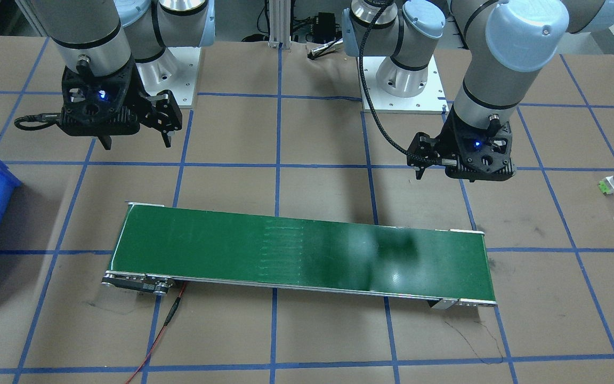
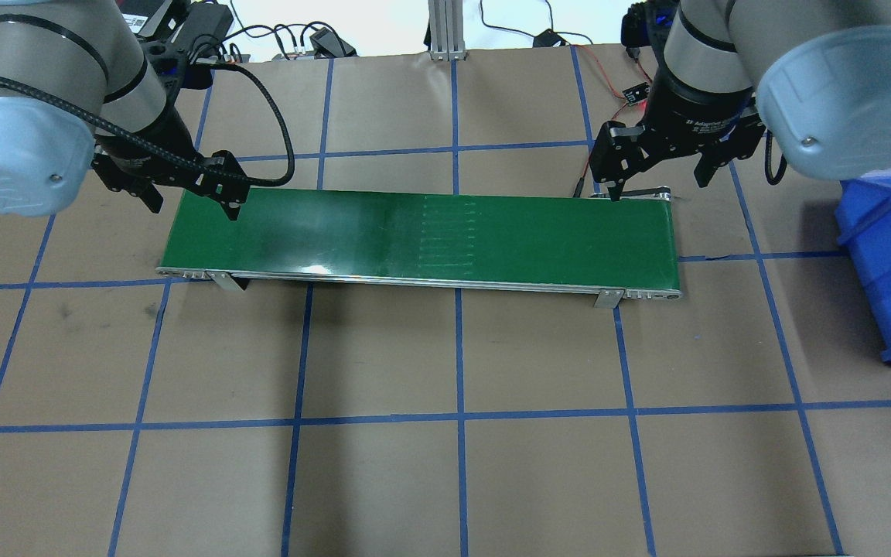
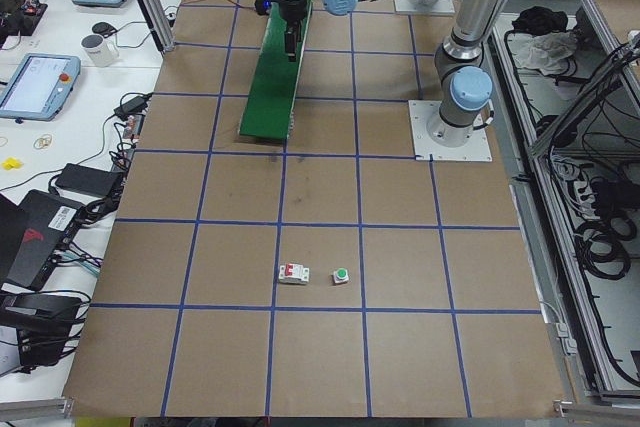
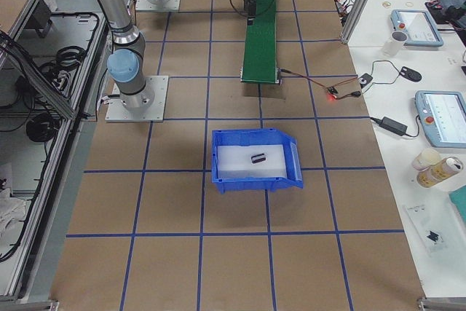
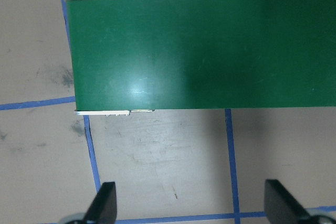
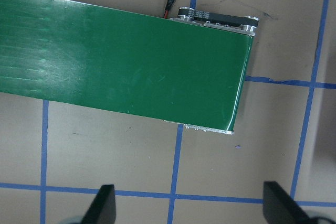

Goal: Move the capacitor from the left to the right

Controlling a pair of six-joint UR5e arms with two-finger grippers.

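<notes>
Here the stubby black capacitor (image 4: pixel 258 157) lies in the blue plastic bin (image 4: pixel 255 181); left hand (image 5: pixel 190 205) and right hand (image 6: pixel 189 205) gape empty.

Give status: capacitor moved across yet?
Done, apparently: a small dark piece, likely the capacitor, lies in the blue bin on the robot's right. In hand: nothing; left claw and right claw hang open and empty near the green belt ends. Left: nothing visible; no part shows on the belt.

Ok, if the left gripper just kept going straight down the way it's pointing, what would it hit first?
Most likely the brown paper-covered table, not the green conveyor belt. In the wrist view the left gripper hangs open over paper just off the belt's long edge. How far down that is, I can't tell.
</notes>
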